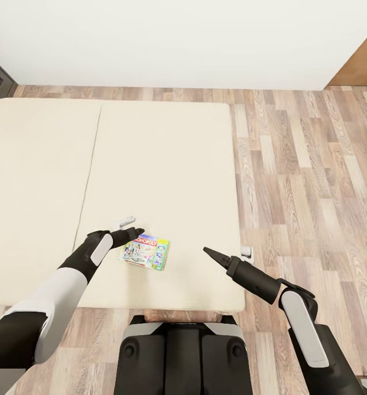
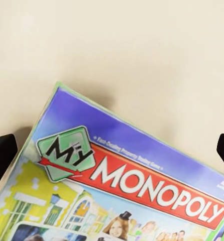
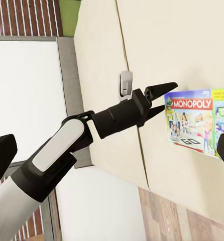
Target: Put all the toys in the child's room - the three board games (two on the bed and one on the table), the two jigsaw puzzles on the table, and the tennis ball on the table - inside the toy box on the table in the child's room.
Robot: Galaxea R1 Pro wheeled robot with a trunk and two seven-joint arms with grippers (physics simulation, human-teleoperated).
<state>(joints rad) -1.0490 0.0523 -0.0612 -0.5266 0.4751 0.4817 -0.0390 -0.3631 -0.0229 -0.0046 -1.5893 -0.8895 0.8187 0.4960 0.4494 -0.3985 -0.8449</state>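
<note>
Beige bed (image 1: 167, 164), board game (image 1: 145, 252) flat, long axis crosswise.

- One board game (image 1: 145, 252), a flat "My Monopoly" box with a colourful cover;
- One bed (image 1: 167, 164), its beige mattress in two sections;
- Two robot arms, each ending in one black gripper: left gripper (image 1: 135, 231); right gripper (image 1: 208, 252)
</note>
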